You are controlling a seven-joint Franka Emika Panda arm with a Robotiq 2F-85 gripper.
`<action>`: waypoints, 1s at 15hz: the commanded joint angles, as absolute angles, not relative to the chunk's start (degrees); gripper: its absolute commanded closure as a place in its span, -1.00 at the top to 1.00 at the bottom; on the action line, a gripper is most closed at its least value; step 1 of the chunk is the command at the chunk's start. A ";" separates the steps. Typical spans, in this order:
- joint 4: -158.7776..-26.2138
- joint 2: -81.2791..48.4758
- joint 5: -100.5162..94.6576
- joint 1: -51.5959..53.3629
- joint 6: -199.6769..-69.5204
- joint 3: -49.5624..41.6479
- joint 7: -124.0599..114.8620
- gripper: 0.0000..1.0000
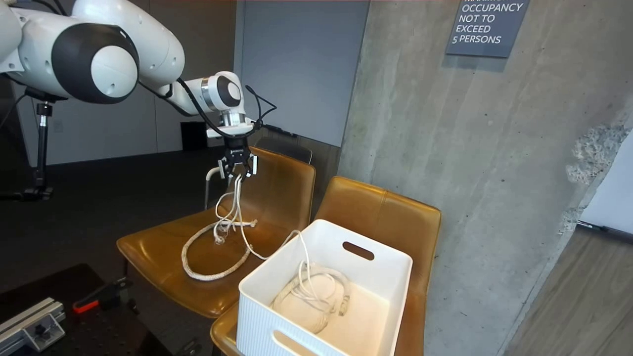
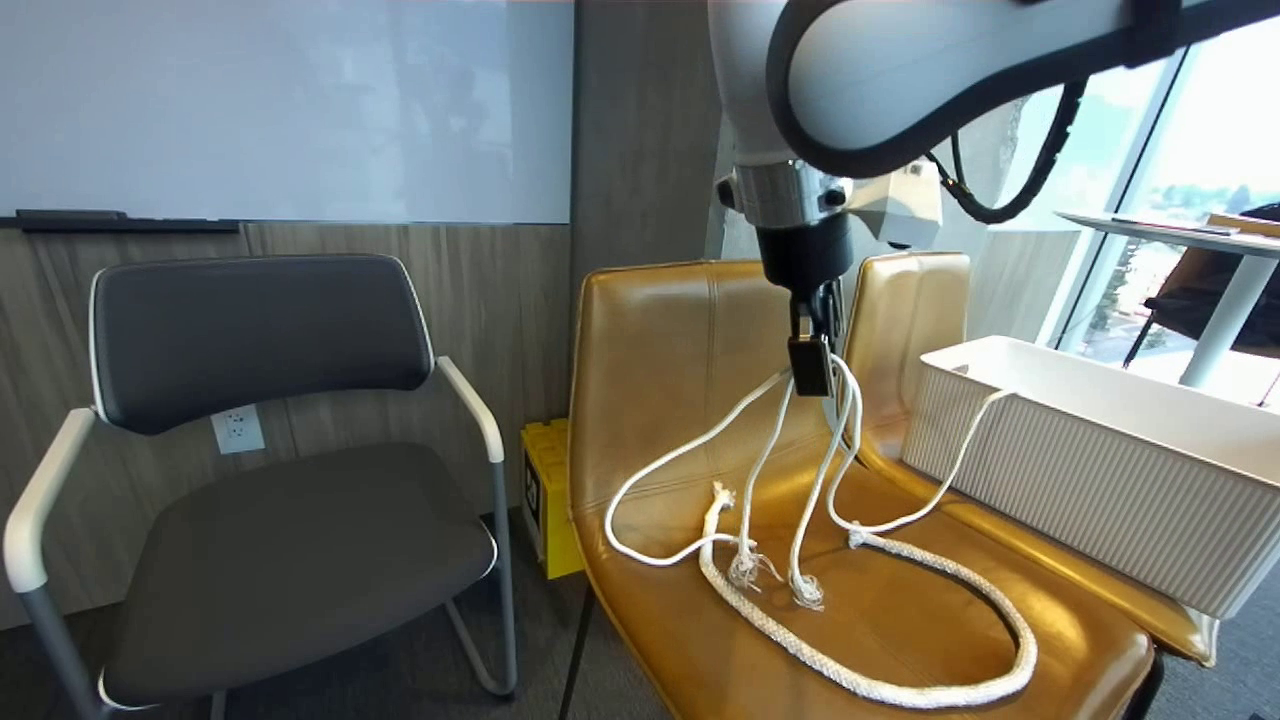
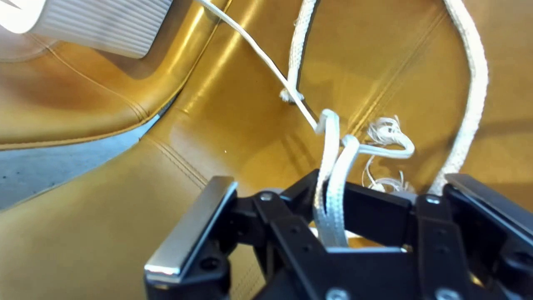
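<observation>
Thin white cords (image 3: 331, 146) are pinched between the closed fingers (image 2: 811, 367) above a tan chair seat (image 2: 890, 605), while in an exterior view a thick rope (image 2: 930, 695) is seen curled on it toward six o'clock and a ribbed white bin (image 2: 1080, 465) toward four o'clock.

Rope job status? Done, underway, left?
Partway, I'd judge. Looks done: some rope lies in the white bin. Underway: the hand is closed on thin white cords above the brown chair, one cord trailing over the bin's rim. Left, if the bin is the destination: those cords and the thick rope looped on the chair seat.
</observation>
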State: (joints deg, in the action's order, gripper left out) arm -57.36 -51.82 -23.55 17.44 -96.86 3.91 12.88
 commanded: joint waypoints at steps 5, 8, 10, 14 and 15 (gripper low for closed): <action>-82.28 -39.02 -25.15 11.33 -109.47 3.47 16.00 -0.10; -89.99 -34.57 -28.83 10.52 -113.80 3.38 20.47 0.32; -94.94 -31.82 -32.63 10.29 -116.81 3.05 23.09 0.62; -102.56 -28.45 -41.65 9.22 -122.75 2.79 28.25 1.00; -103.24 -28.48 -44.05 8.67 -123.79 2.58 29.40 1.00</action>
State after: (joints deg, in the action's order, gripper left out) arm -97.46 -31.71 -38.25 10.20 -119.35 2.89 25.56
